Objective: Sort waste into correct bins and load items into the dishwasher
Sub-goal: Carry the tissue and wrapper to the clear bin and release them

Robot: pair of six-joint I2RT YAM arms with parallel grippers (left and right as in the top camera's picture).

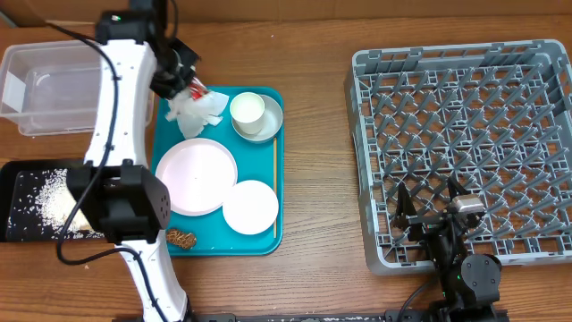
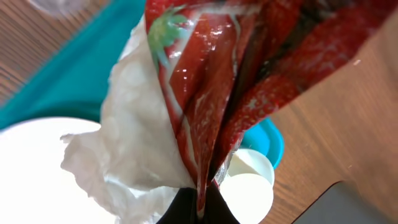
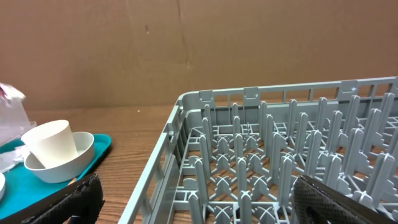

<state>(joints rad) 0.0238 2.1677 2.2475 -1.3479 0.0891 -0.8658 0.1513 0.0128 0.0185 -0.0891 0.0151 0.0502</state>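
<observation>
Wooden table (image 1: 317, 134) is sitting before a brown wall (image 3: 186, 43). Upper left, left gripper (image 1: 180, 83) is pinching the red snack wrapper (image 2: 205, 74); lower right, right gripper (image 1: 431, 202) is gaping over the dish rack (image 1: 465, 89).

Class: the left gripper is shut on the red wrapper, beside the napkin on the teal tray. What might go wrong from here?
1. The crumpled napkin presses against the red wrapper in the left gripper; it may get dragged along and end up in the wrong bin.
2. The wrapper is pinched only at one narrow end, so it might slip out.
3. The cup standing in the bowl is close by; a swing that way might tip it.
</observation>
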